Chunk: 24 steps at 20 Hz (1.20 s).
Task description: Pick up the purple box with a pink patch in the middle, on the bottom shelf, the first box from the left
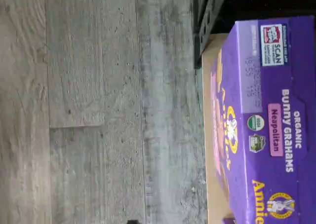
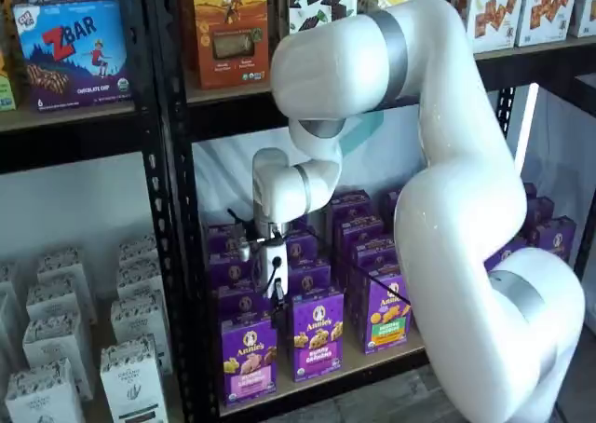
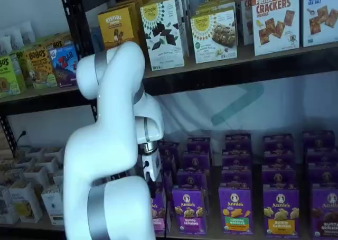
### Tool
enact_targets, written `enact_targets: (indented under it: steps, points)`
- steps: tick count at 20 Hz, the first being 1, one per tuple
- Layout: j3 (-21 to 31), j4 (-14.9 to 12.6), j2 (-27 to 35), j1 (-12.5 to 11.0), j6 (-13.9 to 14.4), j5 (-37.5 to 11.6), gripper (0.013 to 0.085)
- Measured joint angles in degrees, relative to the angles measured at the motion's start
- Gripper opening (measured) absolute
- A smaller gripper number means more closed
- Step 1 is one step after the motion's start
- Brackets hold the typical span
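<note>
White arm segments fill the foreground in both shelf views. Below the claw (image 2: 277, 309), the purple box (image 2: 248, 356) stands at the front left corner of the bottom shelf (image 2: 372, 362). Its fingers hang just above the box's top, spread at their widest and holding nothing.

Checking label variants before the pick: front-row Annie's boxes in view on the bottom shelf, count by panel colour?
Pink panel: 1
Purple panel: 1
Green panel: 1
Yellow panel: 1
Panel colour unclear, cut by the frame edge: 1
Total: 5
</note>
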Motion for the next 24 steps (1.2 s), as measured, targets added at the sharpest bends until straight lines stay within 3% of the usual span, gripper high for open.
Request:
enact_targets:
  steps: [7,17,24]
  points:
    - [0.61,1.36,-1.12,-0.92,-2.07,0.17,0.085]
    - [-3.74,1.29,1.9,-0.11,-1.11,3.51,0.085]
    - [-6.23,1.54,4.63,0.69,-0.55,2.53,0.085]
